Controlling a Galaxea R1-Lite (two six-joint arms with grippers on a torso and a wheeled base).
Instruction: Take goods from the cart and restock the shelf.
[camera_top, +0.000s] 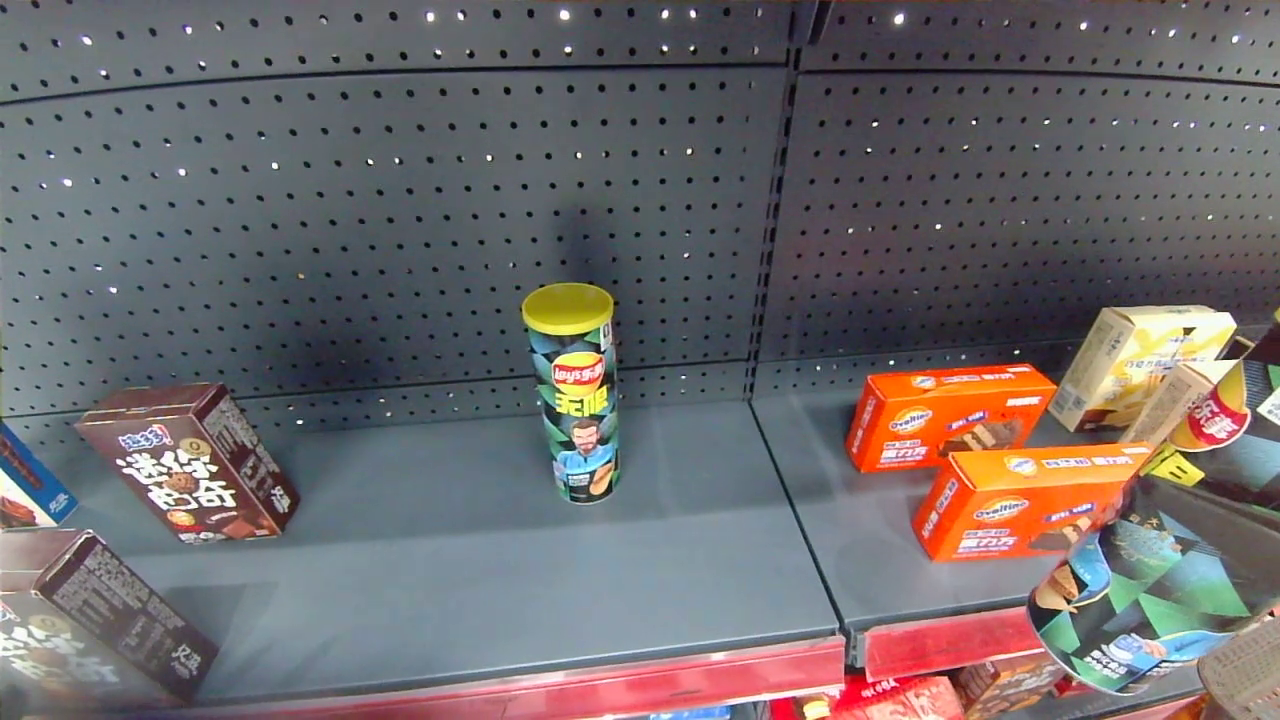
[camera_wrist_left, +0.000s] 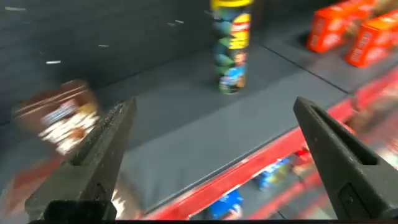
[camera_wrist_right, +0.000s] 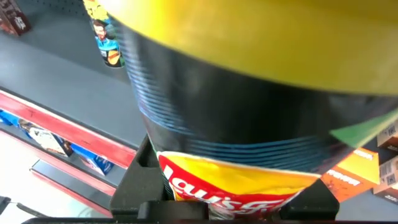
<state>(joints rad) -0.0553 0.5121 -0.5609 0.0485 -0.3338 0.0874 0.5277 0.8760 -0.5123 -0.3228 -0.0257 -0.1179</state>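
- Two cans: the standing can (camera_top: 577, 395) is upright mid-shelf (camera_top: 450, 570), toward the far wall; the tilted can (camera_top: 1150, 600) hangs at the near right, over the shelf's front edge.
- Right gripper (camera_wrist_right: 227, 190) is clamped around the tilted can's body.
- Left gripper (camera_wrist_left: 211, 124) is spread wide and holds nothing, near the front edge, left of the standing can.
- Orange boxes (camera_top: 945, 415) lie to the right; a brown box (camera_top: 190, 462) stands at the left.
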